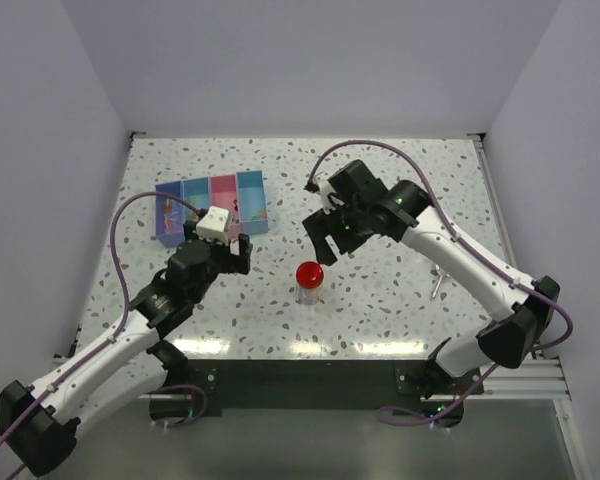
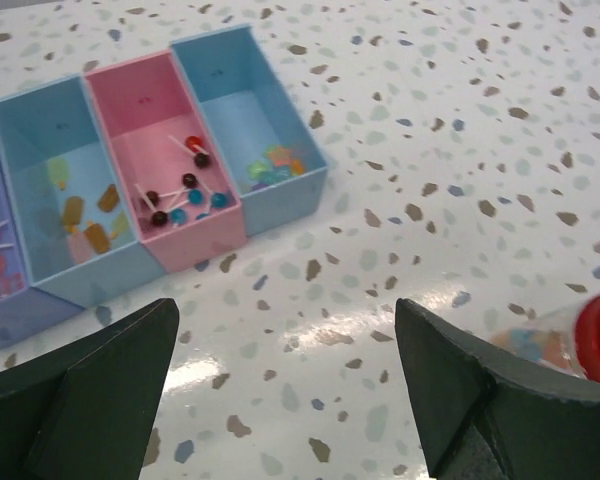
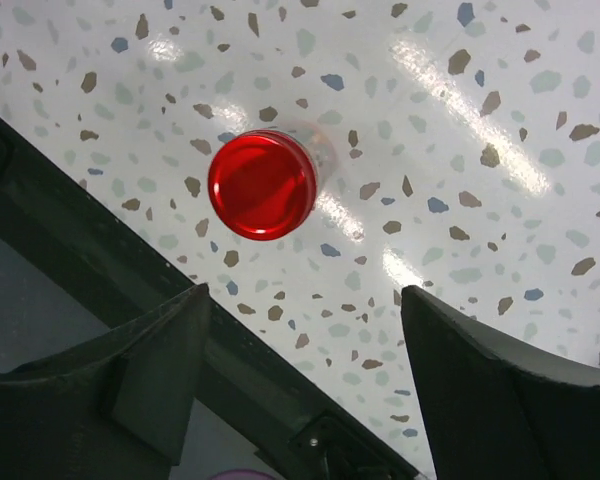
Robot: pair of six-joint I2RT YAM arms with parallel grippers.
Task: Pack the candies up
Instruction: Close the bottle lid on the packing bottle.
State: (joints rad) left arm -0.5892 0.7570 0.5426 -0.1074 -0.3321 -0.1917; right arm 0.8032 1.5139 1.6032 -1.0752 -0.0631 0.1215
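From above, the capped jar (image 1: 309, 293) stands mid-desk, apart from the tray (image 1: 252, 177); by the left gripper (image 2: 285, 320), jaws open and empty, candies (image 2: 275, 165) lie in tray and jar; the right gripper (image 3: 305, 300), jaws open, hovers over the red lid (image 3: 262, 185), so packing seems well advanced.

You see the left hand (image 1: 237, 250) at the near edge of the four-compartment tray (image 1: 196, 200), by its pink and right-hand blue compartments, where a few candies (image 1: 263, 212) show as tiny specks. The right hand (image 1: 328, 243) hangs just beyond the small clear jar (image 1: 310, 294) with the red lid (image 1: 310, 274), which stands upright on the speckled surface (image 1: 400, 180). A small metal piece (image 1: 437, 281) lies beside the right arm (image 1: 470, 265).
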